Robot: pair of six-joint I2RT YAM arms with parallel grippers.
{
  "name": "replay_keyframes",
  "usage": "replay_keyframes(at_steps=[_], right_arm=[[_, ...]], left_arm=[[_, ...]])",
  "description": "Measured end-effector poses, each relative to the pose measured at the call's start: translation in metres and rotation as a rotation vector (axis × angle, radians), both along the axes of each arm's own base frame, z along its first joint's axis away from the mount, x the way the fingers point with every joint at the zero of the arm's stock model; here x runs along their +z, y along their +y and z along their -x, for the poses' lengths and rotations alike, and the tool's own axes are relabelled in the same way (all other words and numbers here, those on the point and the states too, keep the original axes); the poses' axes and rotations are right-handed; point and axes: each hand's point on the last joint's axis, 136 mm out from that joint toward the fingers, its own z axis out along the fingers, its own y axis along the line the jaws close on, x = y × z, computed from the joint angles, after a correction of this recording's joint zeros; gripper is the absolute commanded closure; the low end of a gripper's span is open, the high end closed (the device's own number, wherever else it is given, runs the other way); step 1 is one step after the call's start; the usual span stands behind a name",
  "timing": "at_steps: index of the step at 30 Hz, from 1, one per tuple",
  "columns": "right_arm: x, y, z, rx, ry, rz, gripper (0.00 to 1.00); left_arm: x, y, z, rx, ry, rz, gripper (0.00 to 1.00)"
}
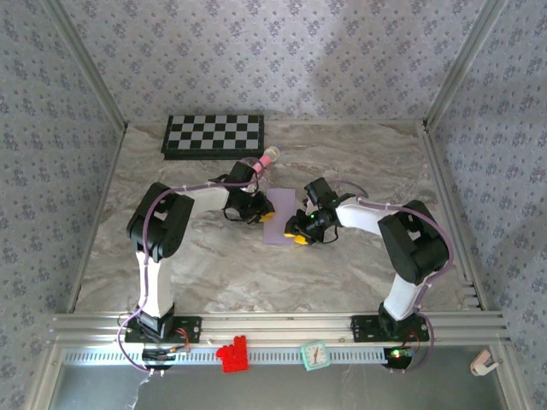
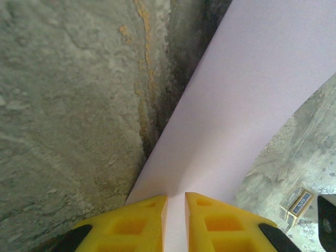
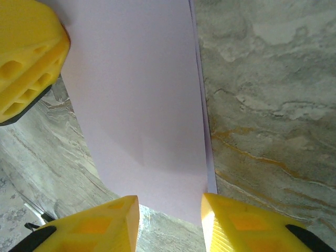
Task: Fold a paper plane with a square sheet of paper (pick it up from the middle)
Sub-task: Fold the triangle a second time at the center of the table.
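Observation:
The square sheet of paper (image 1: 280, 224), pale lavender, lies mid-table between my two grippers, doubled over so that a second layer peeks out along one edge (image 3: 211, 173). My left gripper (image 1: 261, 213) is shut on its left side. In the left wrist view the sheet (image 2: 252, 79) runs up from the narrow slit between the yellow fingers (image 2: 176, 202) and curves upward. My right gripper (image 1: 299, 235) stands open at the sheet's near edge (image 3: 142, 94). Its jaws (image 3: 170, 210) straddle that edge, and the right finger touches the corner. The left gripper's yellow finger (image 3: 26, 58) appears in the right wrist view.
A black-and-white checkered board (image 1: 214, 135) lies at the back, with a pink toy microphone (image 1: 267, 157) just in front of it. On the near rail sit a red brick (image 1: 232, 354) and a green clock (image 1: 314, 354). Patterned walls close three sides.

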Motion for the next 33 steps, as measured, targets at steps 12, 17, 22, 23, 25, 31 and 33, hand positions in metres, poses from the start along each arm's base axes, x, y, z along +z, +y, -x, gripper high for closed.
replay_keyframes(at_steps=[12,17,22,23,25,31,33], right_arm=[[-0.007,-0.007,0.006,0.007,0.007,0.055,0.60],[-0.004,0.000,0.008,0.027,0.002,0.035,0.61],[-0.003,0.005,0.007,0.038,-0.016,-0.004,0.62],[-0.004,0.005,0.008,0.038,-0.016,-0.007,0.62],[-0.006,0.004,0.009,0.032,-0.016,-0.018,0.62],[-0.002,0.002,0.004,0.002,-0.048,-0.064,0.61],[0.001,0.002,0.000,-0.006,-0.066,-0.078,0.61]], left_arm=[[0.000,0.000,0.000,0.000,0.000,0.000,0.82],[0.000,0.000,0.000,0.000,0.000,0.000,0.82],[0.000,0.000,0.000,0.000,0.000,0.000,0.82],[0.000,0.000,0.000,0.000,0.000,0.000,0.82],[0.000,0.000,0.000,0.000,0.000,0.000,0.82],[0.000,0.000,0.000,0.000,0.000,0.000,0.82],[0.000,0.000,0.000,0.000,0.000,0.000,0.82]])
